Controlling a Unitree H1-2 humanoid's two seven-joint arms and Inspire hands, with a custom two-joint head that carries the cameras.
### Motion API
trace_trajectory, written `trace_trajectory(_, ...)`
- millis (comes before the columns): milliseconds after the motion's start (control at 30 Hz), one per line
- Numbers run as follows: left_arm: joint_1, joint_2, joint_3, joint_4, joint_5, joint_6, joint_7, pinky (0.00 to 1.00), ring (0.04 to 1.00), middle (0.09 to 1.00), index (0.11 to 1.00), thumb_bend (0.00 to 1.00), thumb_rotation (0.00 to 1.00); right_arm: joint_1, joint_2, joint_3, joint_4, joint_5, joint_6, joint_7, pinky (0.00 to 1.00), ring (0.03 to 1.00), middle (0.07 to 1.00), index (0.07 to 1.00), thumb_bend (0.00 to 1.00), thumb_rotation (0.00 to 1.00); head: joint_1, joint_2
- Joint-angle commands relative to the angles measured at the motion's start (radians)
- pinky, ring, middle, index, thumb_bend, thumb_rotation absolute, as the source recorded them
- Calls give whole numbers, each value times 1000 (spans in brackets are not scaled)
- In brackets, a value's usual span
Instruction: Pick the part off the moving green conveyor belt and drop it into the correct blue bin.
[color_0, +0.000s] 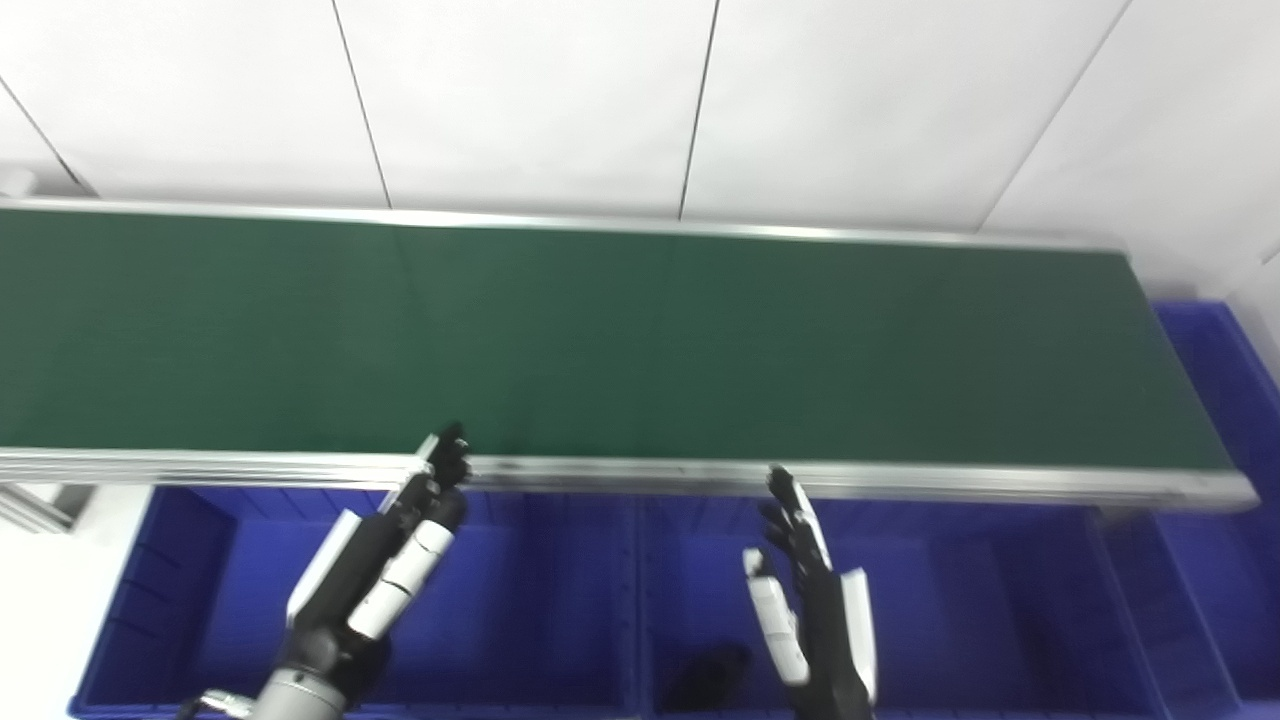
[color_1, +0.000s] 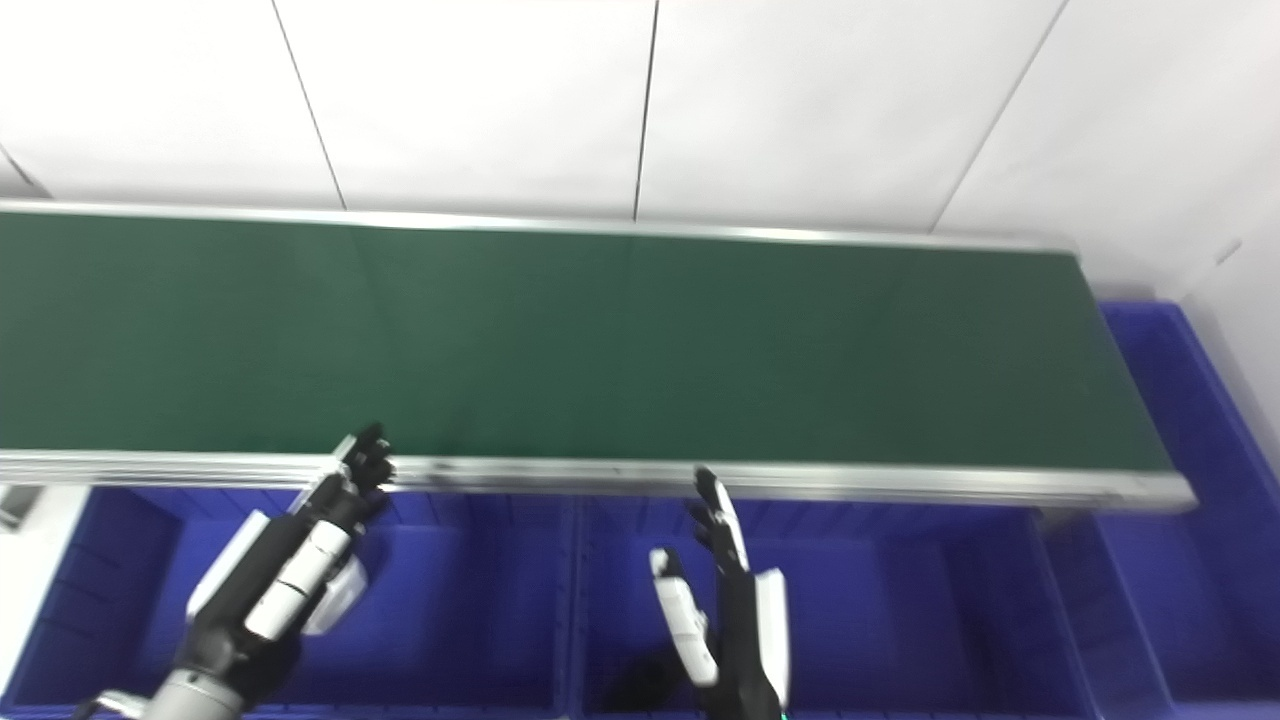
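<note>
Belt: the green conveyor belt (color_0: 640, 340) runs left to right across my view, long axis horizontal, and I see no part anywhere on its visible surface.

Part: not in view on the belt; I cannot give its direction from either hand, nor its long axis. A dark shape (color_0: 708, 678) lies low in the middle blue bin (color_0: 1000, 620), just left of my right forearm; too blurred for me to say what it is.

Bins: a left blue bin (color_0: 180, 600) and the middle one sit below the near rail of the belt; another blue bin (color_0: 1225, 400) sits at the belt's right end.

Left hand: my left hand (color_0: 400, 545) is released, holding nothing, fingers stretched forward with the tips at the belt's near rail (color_0: 620, 475), over the left bin.

Right hand: my right hand (color_0: 805, 590) is also released and holds nothing, fingers upright and apart, tips just short of the near rail, over the middle bin.

Relation that matters: both hands stand on the near side of the belt, so any part must be reached forward and across the rail. I judge that whichever hand the part passes first is the one to use; the left covers the belt's left half, the right its middle.

Step in hand: waiting, as I read it, both hands poised for a part to arrive.
</note>
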Motion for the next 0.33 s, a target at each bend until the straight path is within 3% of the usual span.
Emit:
trace_trajectory(0,-9,5,3,-9,-21,-62,17,1000,1000,1000,1000,569,773,-32,150,95,-3,-20,6,-24,847,877,930,942,558,1000,0,1)
trace_trajectory(167,-9,6,9,-13,-18,-76,30,1000,1000,1000,1000,585,769,-26,147,99,-17,-16,17,-21,854,880,933,942,556,1000,10,11)
trace_trajectory(300,3,-36,29,-8,-26,-136,79,1000,1000,1000,1000,573,802,-19,143,99,-38,-1,34,-13,853,879,929,939,556,1000,32,16)
